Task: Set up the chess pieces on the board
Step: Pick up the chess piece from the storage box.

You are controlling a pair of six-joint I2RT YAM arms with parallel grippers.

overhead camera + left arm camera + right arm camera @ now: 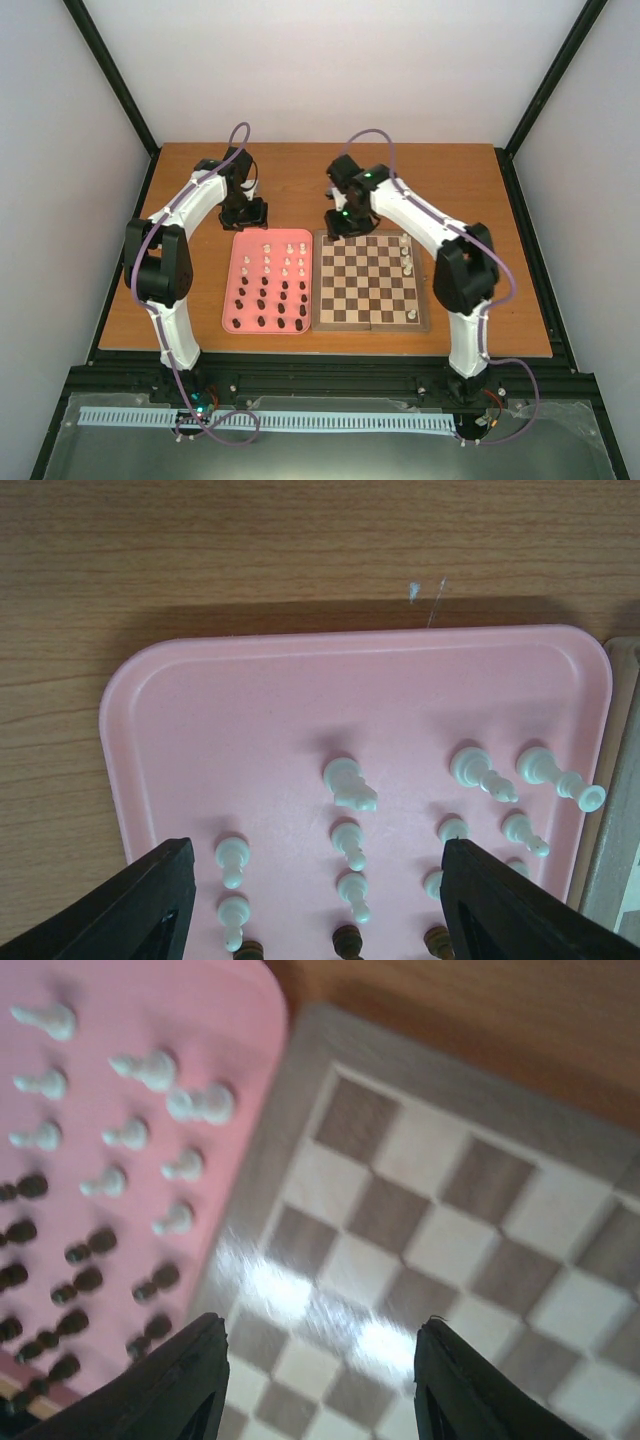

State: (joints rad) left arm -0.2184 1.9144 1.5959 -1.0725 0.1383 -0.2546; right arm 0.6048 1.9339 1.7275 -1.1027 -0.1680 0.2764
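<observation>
Currently: fetching a white piece for the board, judging by the layout.
Left gripper (315, 880): wide open, empty, above pink tray (130, 710) at its 12 o'clock edge.
Right gripper (320, 1360): parted, empty, over board (370, 323) at 11 o'clock corner.
Chess pieces (349, 781): mostly in tray; a few white along board's 3 o'clock edge.
Method: descend vertically, straddle one piece, avoid neighbours.

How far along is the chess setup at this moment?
Done: a few white pieces stand along the board's right edge. In hand: nothing. The left gripper hangs open over the pink tray, and the right gripper is open over the board's far-left corner. Left: the other white pieces and the dark pieces sit in the tray.
</observation>
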